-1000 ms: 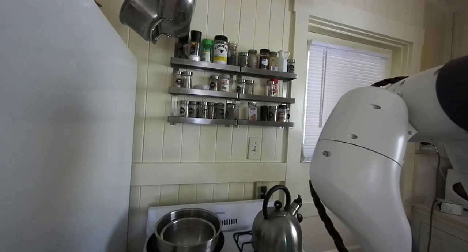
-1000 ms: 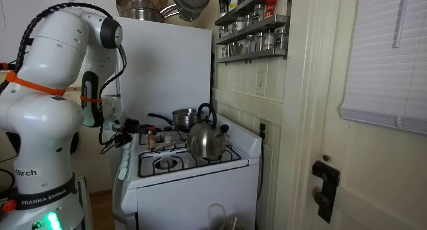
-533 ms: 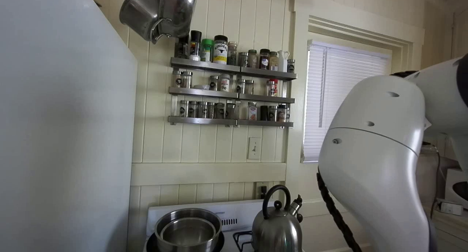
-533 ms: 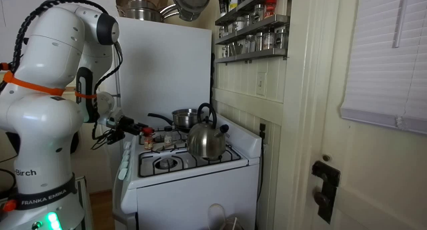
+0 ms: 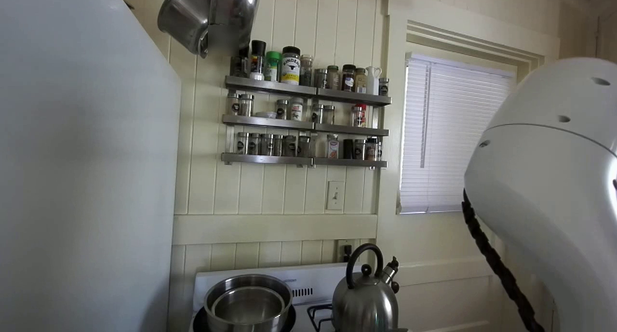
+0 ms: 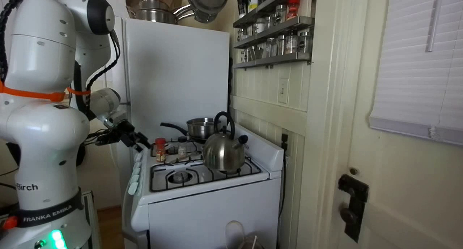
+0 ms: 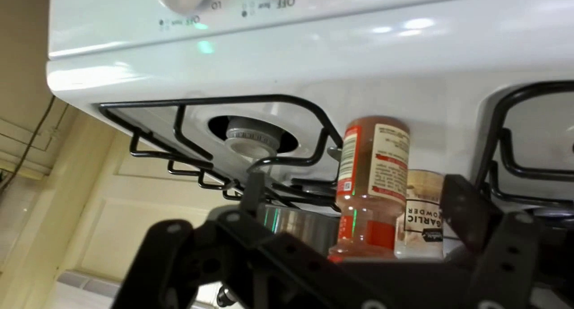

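Standing just beyond the gripper (image 6: 144, 147): red-capped jar (image 6: 160, 150)

Fingers (image 7: 466, 215): black. Seasoning jar (image 6: 161, 153), 4 o'clock from the fingers in an exterior view: red cap, orange-brown body (wrist view: cream label, red bands). Garlic powder jar (image 6: 182, 149), 3 o'clock from the seasoning jar: dark cap, white label, black lettering. Worktop (image 7: 439, 107): white. Burner grate (image 7: 287, 161): black. Kettle (image 6: 223, 154), also 3 o'clock: silver-grey, black handle.

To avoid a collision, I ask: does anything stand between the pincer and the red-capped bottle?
Nothing visible stands between the pincer and the red-capped bottle; in the wrist view, the garlic powder jar is behind the bottle.
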Controlling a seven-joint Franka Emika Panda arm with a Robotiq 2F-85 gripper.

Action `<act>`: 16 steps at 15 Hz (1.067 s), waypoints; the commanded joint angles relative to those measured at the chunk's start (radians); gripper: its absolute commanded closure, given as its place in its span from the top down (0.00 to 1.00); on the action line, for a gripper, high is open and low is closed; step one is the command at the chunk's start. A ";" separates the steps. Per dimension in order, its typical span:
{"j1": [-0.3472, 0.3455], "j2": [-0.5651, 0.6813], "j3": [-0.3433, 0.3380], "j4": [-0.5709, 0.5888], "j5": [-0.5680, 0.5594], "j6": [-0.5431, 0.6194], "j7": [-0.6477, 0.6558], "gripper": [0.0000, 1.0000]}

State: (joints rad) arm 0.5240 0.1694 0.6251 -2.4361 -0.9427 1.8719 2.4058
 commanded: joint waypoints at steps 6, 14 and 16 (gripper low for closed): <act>0.012 -0.129 -0.001 -0.059 0.192 -0.020 -0.127 1.00; 0.014 -0.089 -0.017 -0.086 -0.049 -0.071 -0.035 1.00; 0.016 -0.079 -0.019 -0.090 -0.103 -0.068 -0.019 1.00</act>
State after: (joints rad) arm 0.5284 0.0728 0.6106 -2.5139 -0.9674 1.8106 2.3397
